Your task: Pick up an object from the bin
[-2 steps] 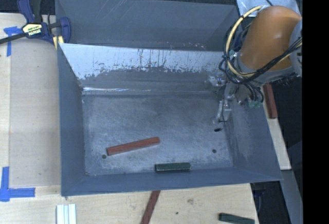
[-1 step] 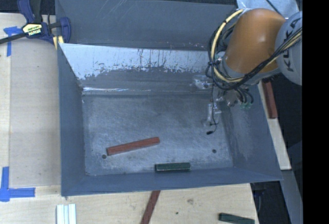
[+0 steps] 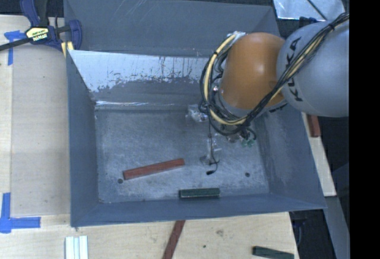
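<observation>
My gripper (image 3: 211, 163) hangs below the orange-covered wrist, its tips close to the bin floor right of centre. Its fingers look close together with nothing between them. A flat reddish-brown stick (image 3: 153, 169) lies on the floor just left of the gripper, slanting up to the right, its right end a short gap from the fingertips. A dark green, narrow bar (image 3: 199, 193) lies along the near wall, just below the gripper.
The arm and its orange cover with looped cables hide the right rear part of the bin floor. The left half of the floor holds only the stick, nearly all of it.
</observation>
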Controlling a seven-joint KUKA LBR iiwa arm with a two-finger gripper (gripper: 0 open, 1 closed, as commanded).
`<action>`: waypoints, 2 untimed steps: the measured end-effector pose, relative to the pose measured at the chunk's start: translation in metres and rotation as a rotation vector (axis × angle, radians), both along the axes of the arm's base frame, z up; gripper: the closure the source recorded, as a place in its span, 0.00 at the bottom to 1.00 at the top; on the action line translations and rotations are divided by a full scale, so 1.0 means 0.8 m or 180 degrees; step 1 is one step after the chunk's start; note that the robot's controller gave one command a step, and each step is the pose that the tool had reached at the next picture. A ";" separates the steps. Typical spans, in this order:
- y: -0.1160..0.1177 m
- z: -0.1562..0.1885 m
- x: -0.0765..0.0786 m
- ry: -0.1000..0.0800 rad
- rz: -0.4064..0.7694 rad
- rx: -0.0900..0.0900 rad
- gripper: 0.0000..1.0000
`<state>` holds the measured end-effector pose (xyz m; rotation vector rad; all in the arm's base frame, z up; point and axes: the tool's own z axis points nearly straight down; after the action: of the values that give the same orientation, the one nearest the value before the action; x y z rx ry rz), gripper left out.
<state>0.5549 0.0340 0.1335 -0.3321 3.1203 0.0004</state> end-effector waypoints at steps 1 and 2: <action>0.030 -0.009 -0.019 0.0008 -0.0324 0.0007 0.00; 0.060 -0.058 -0.012 0.0002 0.0653 -0.0003 0.00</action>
<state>0.5453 0.0817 0.0869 -0.6498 3.0708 -0.0005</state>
